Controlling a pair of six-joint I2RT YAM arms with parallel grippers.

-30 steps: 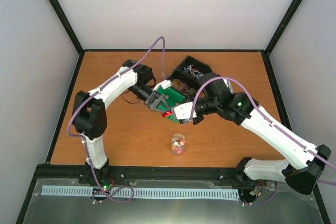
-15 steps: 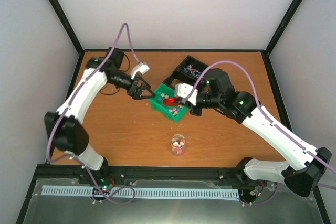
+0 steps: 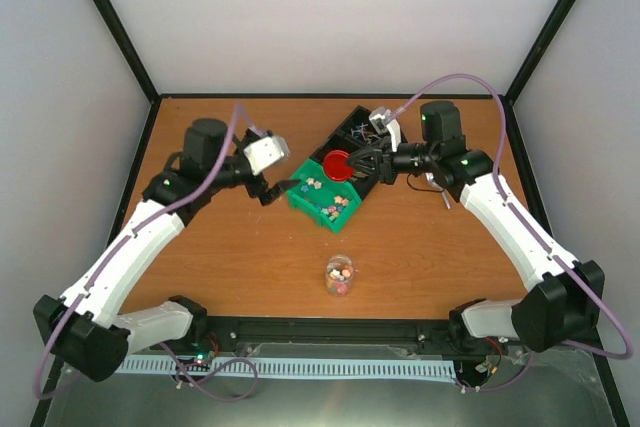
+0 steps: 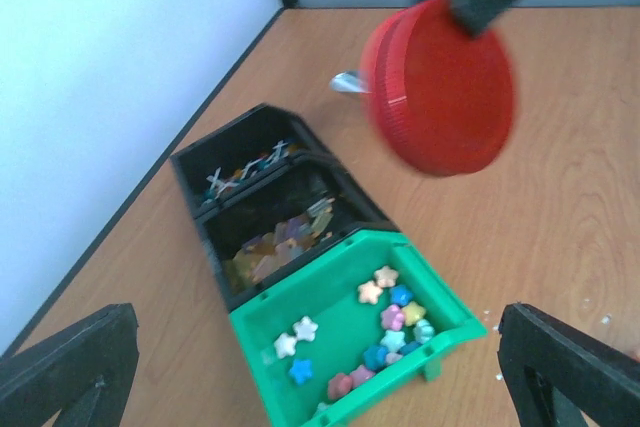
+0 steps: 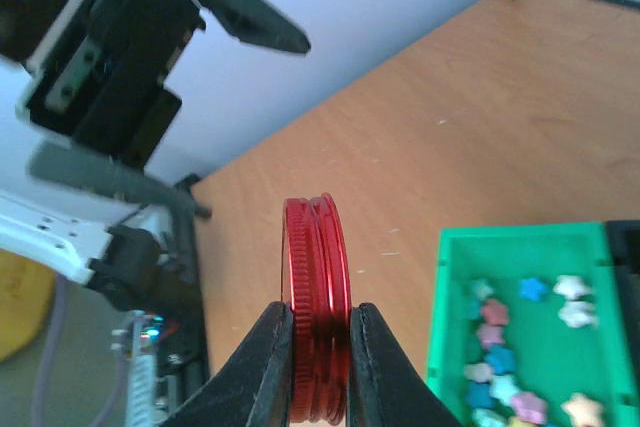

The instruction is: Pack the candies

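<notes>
The candies (image 4: pixel 400 322) are small pastel stars lying in a green bin (image 3: pixel 300 199); more candies (image 3: pixel 340 273) fill a small clear jar (image 3: pixel 340 287) near the table's front. My right gripper (image 3: pixel 352 164) is shut on a red screw lid (image 3: pixel 337 164), held roughly flat above the bins; both fingers press its flat faces (image 5: pixel 318 297). My left gripper (image 3: pixel 281 190) stands open and empty just left of the green bin (image 4: pixel 330 347). The left wrist view shows the red lid (image 4: pixel 440 87) hanging above the bins.
Two black bins (image 3: pixel 362 137) sit behind the green one, one with thin sticks (image 4: pixel 240 167), one with brownish wrapped pieces (image 4: pixel 275 242). Black frame posts and grey walls bound the wooden table (image 3: pixel 240 257).
My left gripper opened and drew back left from the green bin. My right gripper carried the red lid from in front of the green bin up and back, to above the bins.
</notes>
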